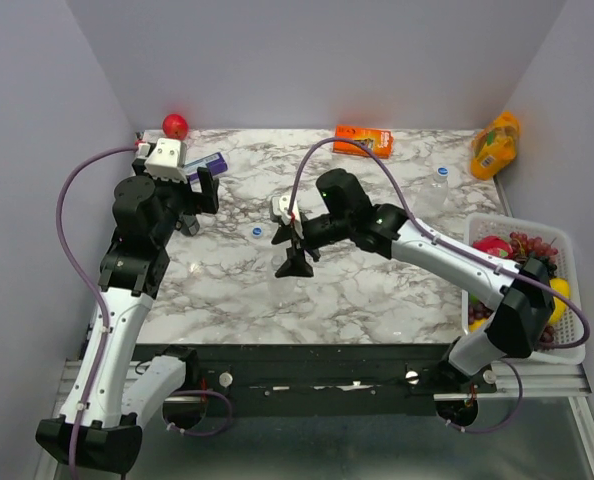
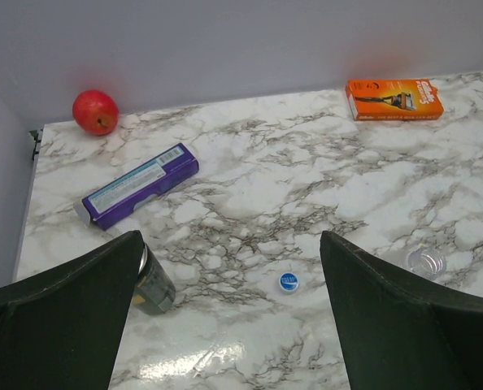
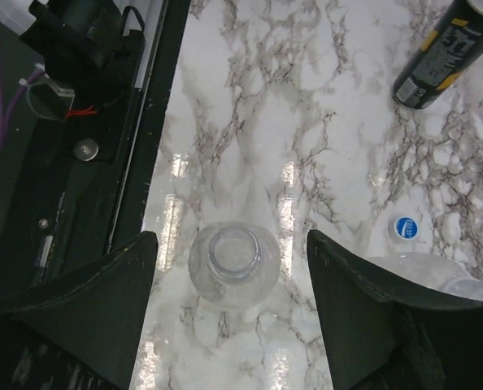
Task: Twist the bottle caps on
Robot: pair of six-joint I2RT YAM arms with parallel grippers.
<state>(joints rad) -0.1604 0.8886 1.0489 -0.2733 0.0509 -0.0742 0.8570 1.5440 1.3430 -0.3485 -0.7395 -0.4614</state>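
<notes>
One clear uncapped plastic bottle (image 3: 233, 264) stands upright on the marble worktop (image 3: 250, 97), mouth pointing straight up at the right claw (image 3: 232, 240), whose fingers are spread either side of it, not touching. The nearest small round blue screw cap (image 3: 402, 228) lies flat beside the bottle, outside that claw. The left claw (image 2: 232, 237) gapes wide, empty.

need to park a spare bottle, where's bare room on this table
Free: the back middle between the purple box and the orange razor box, and the table's near strip, nearer than the right arm. Crowded: around the right end effector, with an open bottle between its fingers, a blue cap and a dark can nearby; the fruit basket fills the right edge.
</notes>
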